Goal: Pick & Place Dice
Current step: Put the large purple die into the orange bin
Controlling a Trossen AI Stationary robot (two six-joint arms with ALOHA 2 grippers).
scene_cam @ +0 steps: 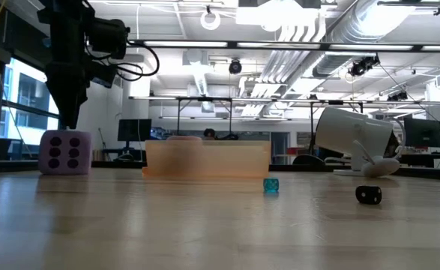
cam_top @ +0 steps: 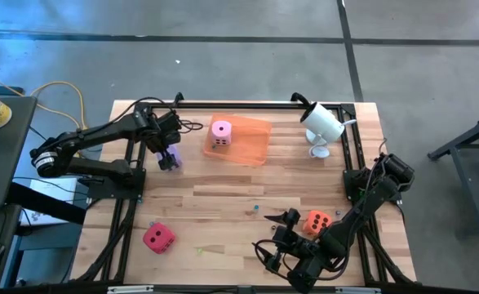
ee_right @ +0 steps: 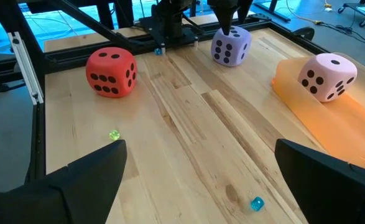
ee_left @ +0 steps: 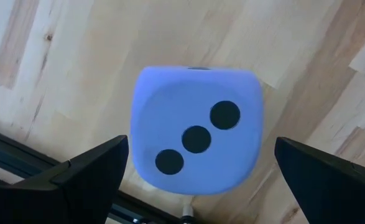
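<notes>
We have the left end effector (cam_top: 170, 159) hanging directly above the purple die (ee_left: 196, 129) near the table's (cam_top: 223, 214) left edge, toward the far side. Its fingers (ee_left: 89, 171) are spread wide on either side of the cube, released and gripping nothing; the die sits flat on the wood with 3 pips facing up.

The orange tray (cam_top: 251, 139) lies just beside it, along the far edge, and the pink die (cam_top: 221, 132) already rests on it. The red die (cam_top: 158, 238) sits near the front-left corner, and the orange die (cam_top: 317, 221) sits toward the front right, close by the right end effector (cam_top: 281, 249). That one waits raised near the front edge, also spread open and empty.

We judge the step in hand to be the grasp of the purple die. To do it well, we should keep the fingers square to 2 opposite faces and centred, so the cube does not twist as they meet it. We should descend until the pads reach about mid-height, stopping short of the wood. The die looks soft, so we would close only until it is snug, then lift straight up before carrying it over to the tray.
</notes>
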